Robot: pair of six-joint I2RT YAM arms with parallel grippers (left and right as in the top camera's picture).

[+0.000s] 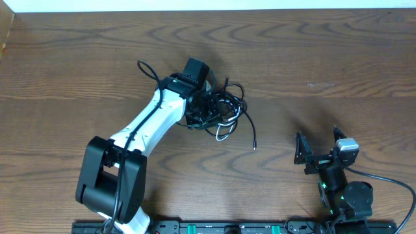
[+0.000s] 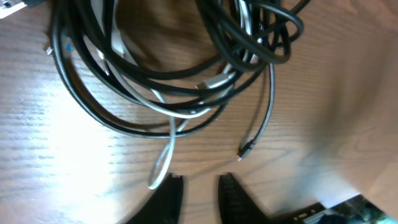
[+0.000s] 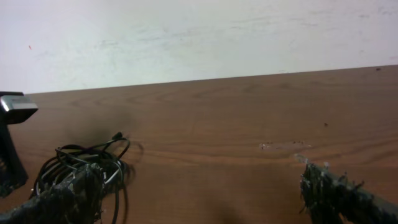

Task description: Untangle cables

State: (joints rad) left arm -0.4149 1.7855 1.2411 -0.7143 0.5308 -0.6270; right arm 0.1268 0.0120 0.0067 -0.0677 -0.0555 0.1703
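Dark wood table (image 1: pixel 325 52) carries the cables (image 1: pixel 224 109), several black and one white, tangled in a loose heap near its middle. The left hand (image 2: pixel 200 185) hovers at the heap, fingers narrowly apart, empty. The right hand (image 1: pixel 318 144) sits near right, spread wide, empty.

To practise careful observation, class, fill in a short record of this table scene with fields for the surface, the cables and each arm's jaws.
Surface: brown wood-grain table
Cables: heap of thin black cords tangled with one thin white cord
Loose end: black cord with small plug, trailing out of the heap
Left arm: reaches to the heap; jaws slightly apart, nothing between them
Right arm: apart from the heap; jaws wide apart, empty
Task state: cables not yet untangled
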